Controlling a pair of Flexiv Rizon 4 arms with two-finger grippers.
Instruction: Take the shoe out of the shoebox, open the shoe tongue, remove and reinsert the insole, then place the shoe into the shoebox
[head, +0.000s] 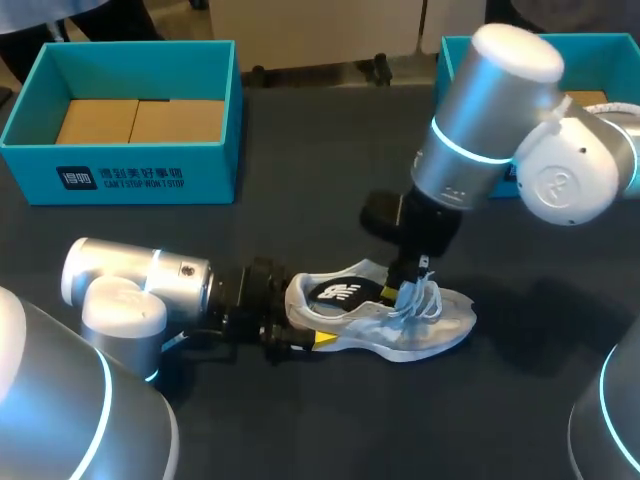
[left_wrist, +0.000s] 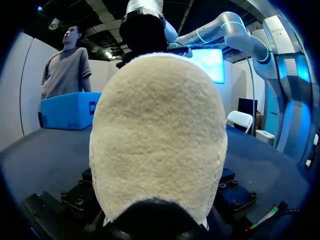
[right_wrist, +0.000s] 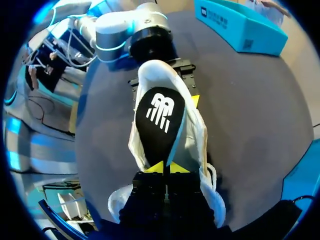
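Head view: my right gripper (head: 406, 288) pinches the insole (head: 335, 292) in the shoe (head: 430, 325), which lies nine-to-three o'clock, heel at my left gripper (head: 300, 335), whose grip I cannot tell.

Pale grey-white shoe (head: 430, 330), black insole (head: 335, 290) with white logo, teal shoebox (head: 215, 165), dark grey table (head: 400, 420)

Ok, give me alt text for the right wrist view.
The right gripper pinches the front end of a black insole with a white logo, set in a pale shoe on the dark table. The left arm meets the shoe's heel ahead, and a blue shoebox stands beyond.
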